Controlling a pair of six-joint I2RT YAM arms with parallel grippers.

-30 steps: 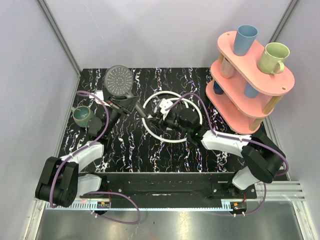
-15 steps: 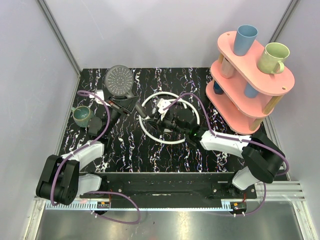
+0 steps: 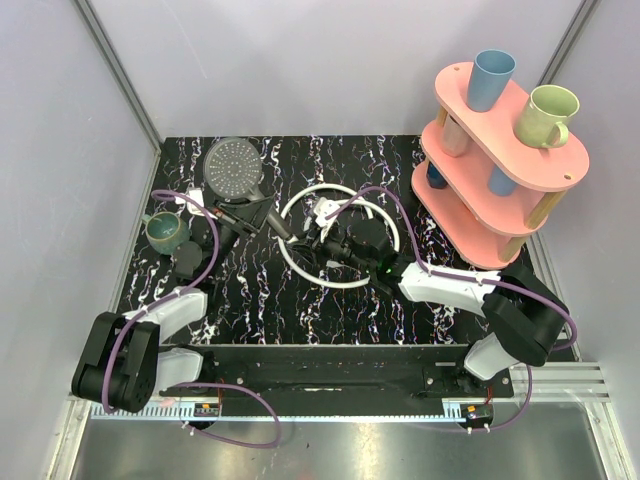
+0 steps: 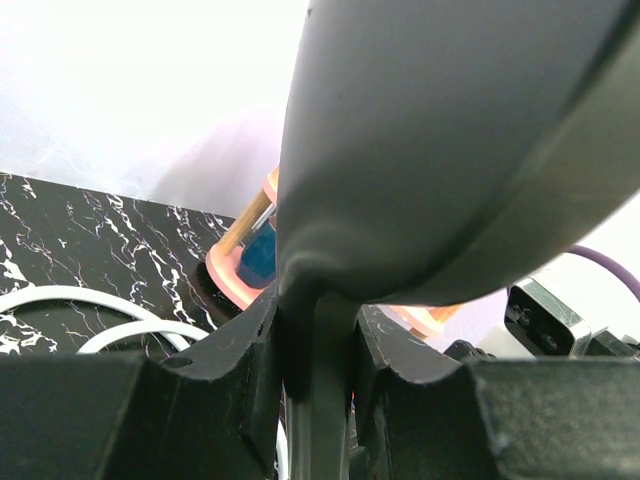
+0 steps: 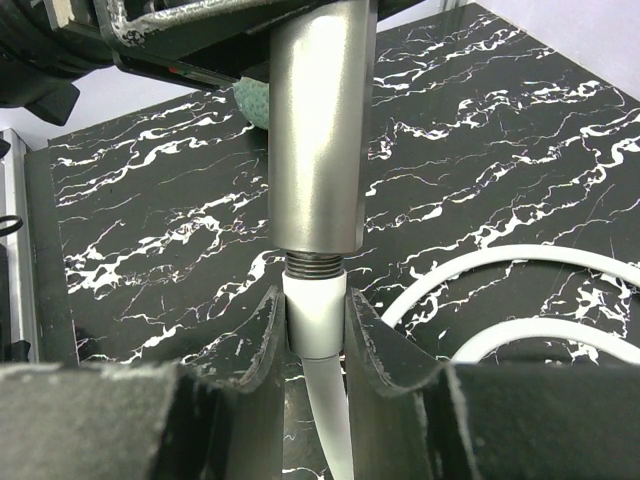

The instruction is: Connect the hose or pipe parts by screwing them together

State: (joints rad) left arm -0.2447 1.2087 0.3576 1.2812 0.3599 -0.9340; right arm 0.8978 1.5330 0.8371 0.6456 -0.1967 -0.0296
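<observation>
**Operator:** State the position of the parts to be joined.

**Technician:** The shower head (image 3: 236, 168) lies at the upper left of the counter (image 3: 250, 290). Its spray face is turned up and its handle runs toward frame centre. The hose (image 3: 340, 284), white, lies in loops at the centre of the counter, just right of the handle's end.

**Operator:** Gripper status?

**Technician:** The left gripper (image 4: 318, 380) is clenched on the shower head's handle, just below the head. The right gripper (image 5: 316, 335) is clenched on the hose's white end fitting. In the right wrist view, the handle's threaded end touches the top of that fitting, and the two are in line. Whether the threads are engaged cannot be told.

**Operator:** List containers and contents.

**Technician:** A teal mug (image 3: 163, 232) stands mouth up at the left edge of the counter, beside the left arm. Only its inner wall shows. A pink tiered rack (image 3: 465, 230) stands at the upper right. Its top tier carries a blue cup (image 3: 490, 80) and a pale green mug (image 3: 548, 115), both upright; their contents cannot be seen. The tiers below hold more cups (image 3: 500, 180), partly hidden by the tier above.
</observation>
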